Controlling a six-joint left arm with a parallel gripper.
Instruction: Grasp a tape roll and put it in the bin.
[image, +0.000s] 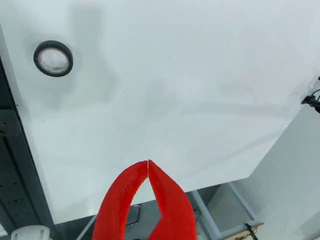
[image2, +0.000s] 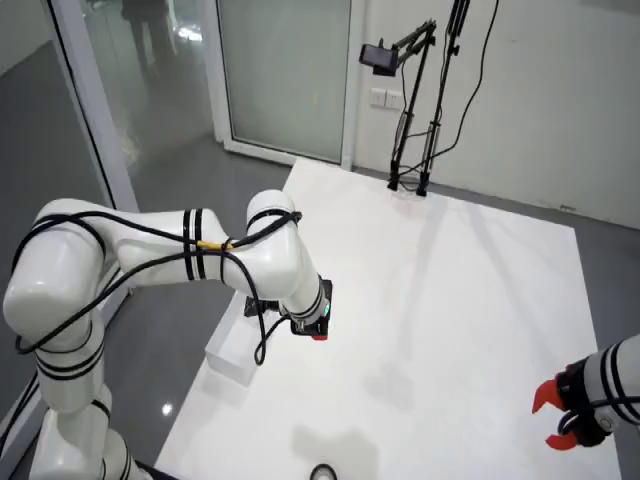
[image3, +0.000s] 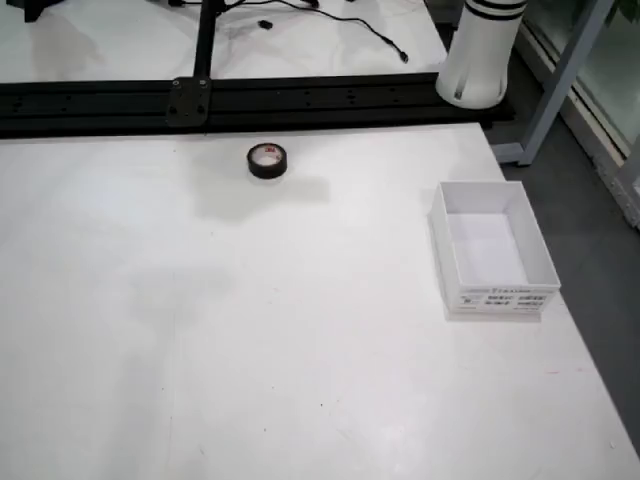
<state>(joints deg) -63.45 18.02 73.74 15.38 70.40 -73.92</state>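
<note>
While I am watching all three views, the white worktop (image3: 300, 330) is lying mostly bare, with the white bin (image3: 493, 250) sitting open near its right edge in the fixed overhead view. I am reading the arm (image2: 240, 260) as hanging above the worktop's left edge in the room view. The tape roll (image: 53, 58) is lying flat, hole upward, well apart from the bin. In the wrist view it is sitting far up and to the left of the red fingers (image: 148, 172), which are pressing tip to tip and holding nothing. My judgement: the coming reach is needing travel up-left, then opening.
</note>
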